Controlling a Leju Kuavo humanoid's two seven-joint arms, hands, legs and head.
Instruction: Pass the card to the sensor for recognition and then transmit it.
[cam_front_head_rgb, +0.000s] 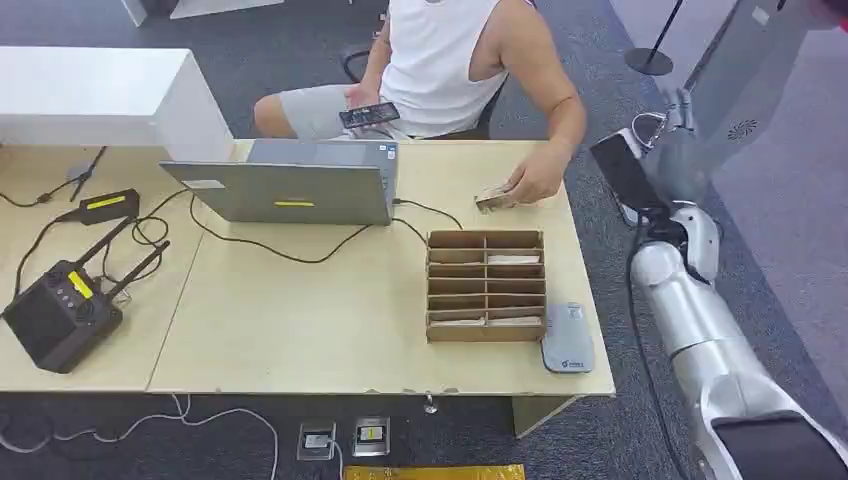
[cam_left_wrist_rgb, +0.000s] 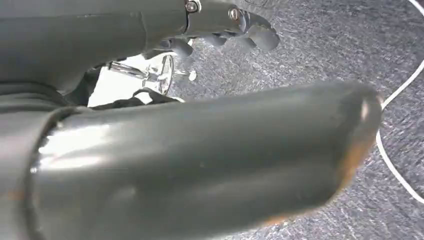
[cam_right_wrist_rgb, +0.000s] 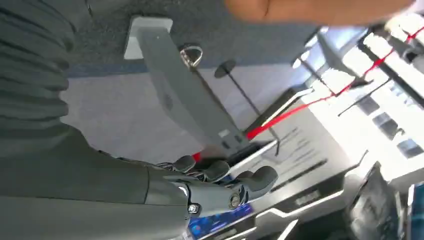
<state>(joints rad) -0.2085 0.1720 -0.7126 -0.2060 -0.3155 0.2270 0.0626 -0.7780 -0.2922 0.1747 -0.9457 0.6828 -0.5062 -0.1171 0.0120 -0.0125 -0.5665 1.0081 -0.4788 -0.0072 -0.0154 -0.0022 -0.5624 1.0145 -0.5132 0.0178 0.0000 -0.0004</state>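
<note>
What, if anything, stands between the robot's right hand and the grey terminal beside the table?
Nothing visible does. The right hand, apparently holding a blue card, is raised close beside the grey terminal. The person's hand rests on the table, off that path.

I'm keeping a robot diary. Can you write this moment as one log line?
right hand: raised beside table, holding card | left hand: hanging, empty | person's hand: on card stack | card box: on table
</note>
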